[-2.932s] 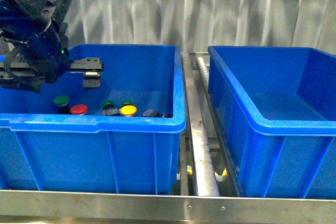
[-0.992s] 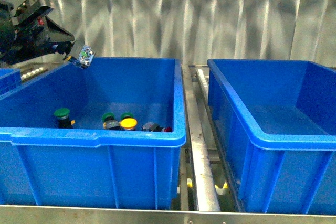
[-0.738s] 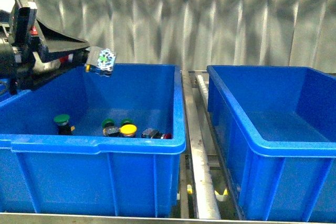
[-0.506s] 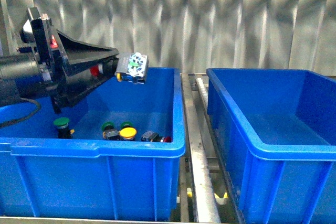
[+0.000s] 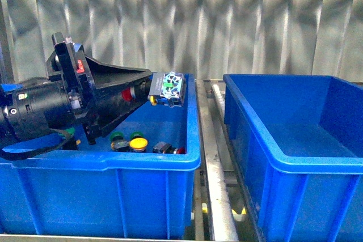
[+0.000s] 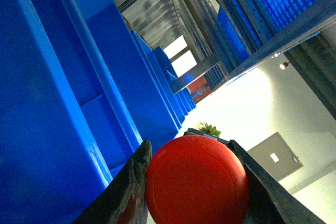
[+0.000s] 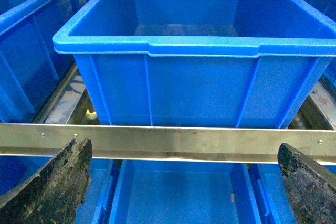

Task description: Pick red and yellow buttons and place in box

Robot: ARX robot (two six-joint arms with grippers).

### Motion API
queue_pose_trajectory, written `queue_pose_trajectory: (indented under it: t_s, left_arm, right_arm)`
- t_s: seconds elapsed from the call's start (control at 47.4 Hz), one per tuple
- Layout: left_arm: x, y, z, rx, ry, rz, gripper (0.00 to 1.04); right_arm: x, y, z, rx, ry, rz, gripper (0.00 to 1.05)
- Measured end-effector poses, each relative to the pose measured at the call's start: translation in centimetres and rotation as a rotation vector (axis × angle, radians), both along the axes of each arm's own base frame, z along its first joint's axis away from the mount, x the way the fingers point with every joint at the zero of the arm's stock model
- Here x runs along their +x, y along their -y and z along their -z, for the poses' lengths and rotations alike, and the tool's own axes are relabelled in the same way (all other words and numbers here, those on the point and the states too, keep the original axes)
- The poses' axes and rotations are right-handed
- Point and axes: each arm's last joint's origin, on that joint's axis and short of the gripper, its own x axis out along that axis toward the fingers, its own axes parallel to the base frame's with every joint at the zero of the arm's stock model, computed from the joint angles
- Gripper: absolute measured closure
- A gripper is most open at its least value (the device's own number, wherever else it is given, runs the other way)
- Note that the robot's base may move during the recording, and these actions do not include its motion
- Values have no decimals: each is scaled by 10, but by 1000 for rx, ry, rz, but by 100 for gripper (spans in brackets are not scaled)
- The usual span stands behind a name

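Left gripper (image 5: 140, 90) clamped on red domed push-button with dark body (image 5: 168, 88), held sideways, body end pointing right, above blue source crate (image 5: 113, 160) near its right wall. Empty bright-blue plastic box (image 5: 317, 165) lies rightward, across metal rail (image 5: 211, 157).

green-capped buttons (image 5: 117, 135): on left crate (image 5: 102, 165) floor | metal rail (image 5: 206, 151): right of it | corrugated wall (image 5: 255, 32): behind
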Motion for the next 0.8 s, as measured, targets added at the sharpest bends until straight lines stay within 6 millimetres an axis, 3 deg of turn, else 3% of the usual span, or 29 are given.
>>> queue_pose_trajectory:
  t_s: [0.127, 0.295, 0.338, 0.464, 0.654, 0.802]
  left_arm:
    - [0, 3, -1, -7, -9, 8, 71]
    - [8, 69, -39, -63, 16, 105, 71]
    - [-2, 93, -53, -64, 35, 144, 71]
    - [-18, 122, -63, -39, 49, 167, 71]
    - [-24, 128, -63, -8, 57, 71, 71]
    - [-29, 125, -61, 17, 68, 22, 71]
  right_arm:
    - [0, 0, 0, 0, 0, 0, 3]
    - [0, 0, 0, 0, 0, -3, 3]
    - [0, 0, 0, 0, -2, -3, 3]
    - [0, 0, 0, 0, 0, 3, 3]
    - [0, 0, 0, 9, -1, 16, 3]
    - [16, 12, -22, 201, 143, 344, 3]
